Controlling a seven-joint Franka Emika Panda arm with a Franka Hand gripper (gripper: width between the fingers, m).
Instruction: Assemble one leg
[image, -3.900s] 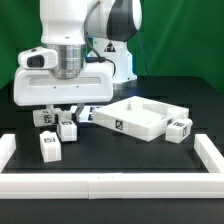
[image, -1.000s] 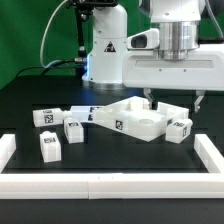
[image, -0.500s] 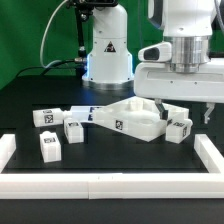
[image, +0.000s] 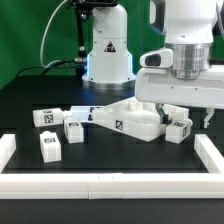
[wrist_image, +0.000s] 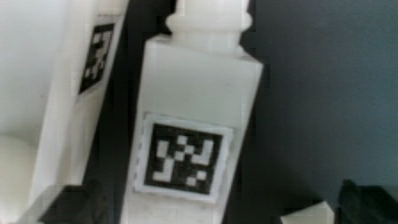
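The gripper (image: 185, 116) is open and hangs low over one leg (image: 180, 129), a small white block with a tag, at the exterior view's right, just beside the large white tabletop (image: 135, 120). Its fingers stand on either side of this leg without closing on it. In the wrist view the same leg (wrist_image: 196, 110) fills the middle, tag facing the camera, with the dark fingertips (wrist_image: 365, 200) apart at its near end and the gripper (wrist_image: 214, 205) open. The tabletop's edge (wrist_image: 54, 100) runs alongside. Three more legs (image: 45, 117) (image: 72, 128) (image: 50, 146) lie at the exterior view's left.
The marker board (image: 93, 113) lies between the left legs and the tabletop. A low white rail (image: 110, 185) borders the front, with side pieces at the left (image: 7, 150) and right (image: 208, 150). The robot base (image: 108, 60) stands behind.
The gripper has moved from over the left legs to the exterior view's right and has come down over the leg beside the tabletop. One of the left legs has shifted a little to the right; the other parts have not moved.
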